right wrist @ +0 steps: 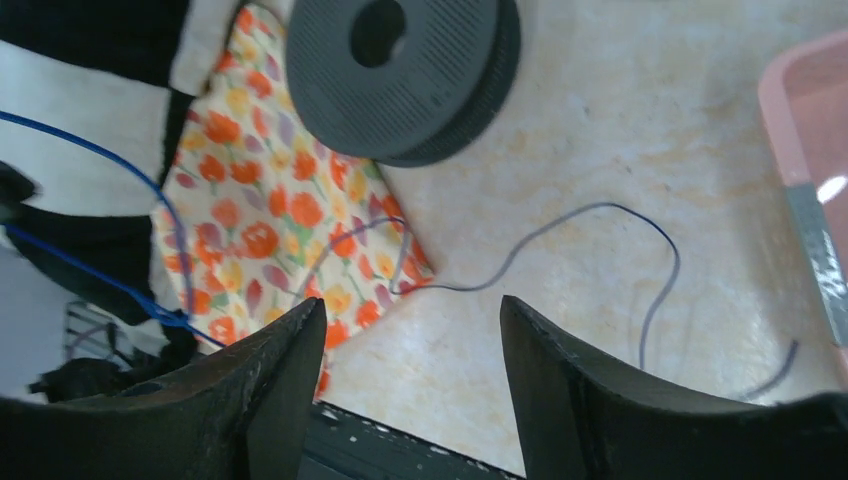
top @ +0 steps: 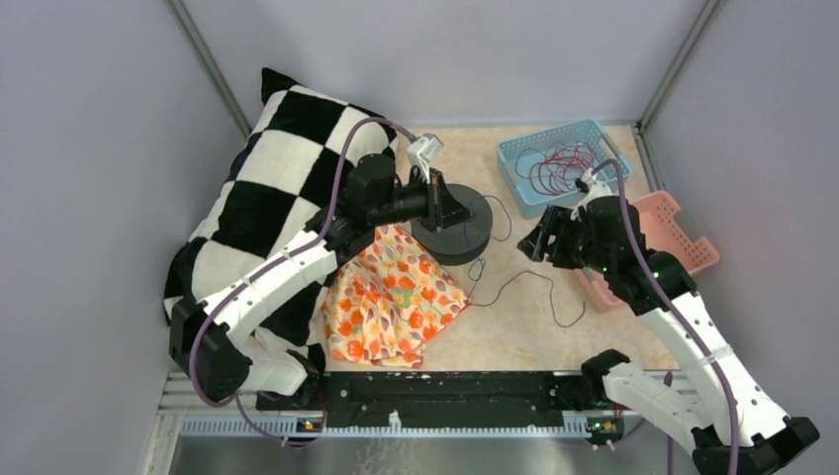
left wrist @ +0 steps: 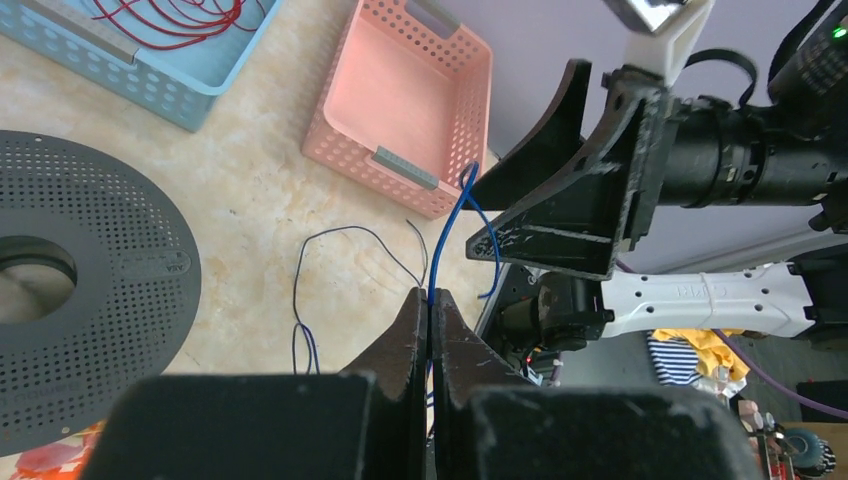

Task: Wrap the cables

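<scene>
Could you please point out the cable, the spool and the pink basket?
cable (right wrist: 600, 206), right wrist view, its arch on the table.
spool (right wrist: 440, 75), right wrist view, perforated top face.
pink basket (left wrist: 340, 148), left wrist view, perforated side wall.

Table (top: 514, 327), contents:
- Pillow (top: 267, 188): far left corner, running down the left edge.
- Spool (top: 473, 223): centre, just right of the pillow.
- Cloth (top: 391, 307): before the spool, touching it and the pillow.
- Basket (top: 547, 133): far right corner, wires (top: 554, 168) inside.
- Second basket (top: 678, 233): right edge, before the first.
- Cable (top: 521, 276): on the table between spool and second basket.
</scene>
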`<state>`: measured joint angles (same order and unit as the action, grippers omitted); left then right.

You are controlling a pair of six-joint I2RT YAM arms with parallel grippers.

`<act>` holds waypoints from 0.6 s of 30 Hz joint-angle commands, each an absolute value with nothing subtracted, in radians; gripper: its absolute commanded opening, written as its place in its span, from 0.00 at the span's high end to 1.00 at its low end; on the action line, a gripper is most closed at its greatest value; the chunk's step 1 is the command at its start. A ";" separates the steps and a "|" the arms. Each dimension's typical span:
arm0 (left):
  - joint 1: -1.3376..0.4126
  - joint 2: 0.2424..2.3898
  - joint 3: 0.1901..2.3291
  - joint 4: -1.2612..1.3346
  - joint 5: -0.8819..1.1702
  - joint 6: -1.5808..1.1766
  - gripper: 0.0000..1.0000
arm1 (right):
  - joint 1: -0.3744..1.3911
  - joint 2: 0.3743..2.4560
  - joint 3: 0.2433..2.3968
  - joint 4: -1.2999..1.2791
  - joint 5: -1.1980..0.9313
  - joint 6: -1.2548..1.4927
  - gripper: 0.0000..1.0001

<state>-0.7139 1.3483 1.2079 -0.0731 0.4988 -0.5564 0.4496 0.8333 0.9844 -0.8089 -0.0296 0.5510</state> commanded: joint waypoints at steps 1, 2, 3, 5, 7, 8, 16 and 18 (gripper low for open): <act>-0.713 1.323 1.215 -0.007 0.511 -0.568 1.00 | 0.458 0.814 1.032 -0.565 -0.121 0.634 0.34; -0.713 1.320 1.213 -0.008 0.507 -0.571 1.00 | 0.458 0.810 1.018 -0.523 -0.150 0.660 0.32; -0.713 1.318 1.213 -0.008 0.506 -0.572 1.00 | 0.459 0.805 1.006 -0.488 -0.156 0.693 0.30; -0.713 1.318 1.212 -0.008 0.505 -0.575 1.00 | 0.458 0.792 0.962 -0.411 -0.188 0.761 0.26; -0.713 1.315 1.209 -0.007 0.502 -0.577 1.00 | 0.458 0.780 0.921 -0.341 -0.222 0.818 0.26; -0.713 1.315 1.207 -0.007 0.500 -0.576 1.00 | 0.458 0.779 0.904 -0.312 -0.236 0.843 0.26; -0.714 1.312 1.209 0.031 0.493 -0.566 1.00 | 0.459 0.781 0.865 -0.271 -0.245 0.891 0.28; -0.713 1.310 1.213 0.021 0.479 -0.558 1.00 | 0.459 0.779 0.874 -0.305 -0.222 0.889 0.28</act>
<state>-0.7139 1.3453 1.2057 -0.0231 0.4992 -0.5735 0.4496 0.7879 0.8555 -0.3466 -0.2260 0.8612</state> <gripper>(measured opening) 0.012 0.724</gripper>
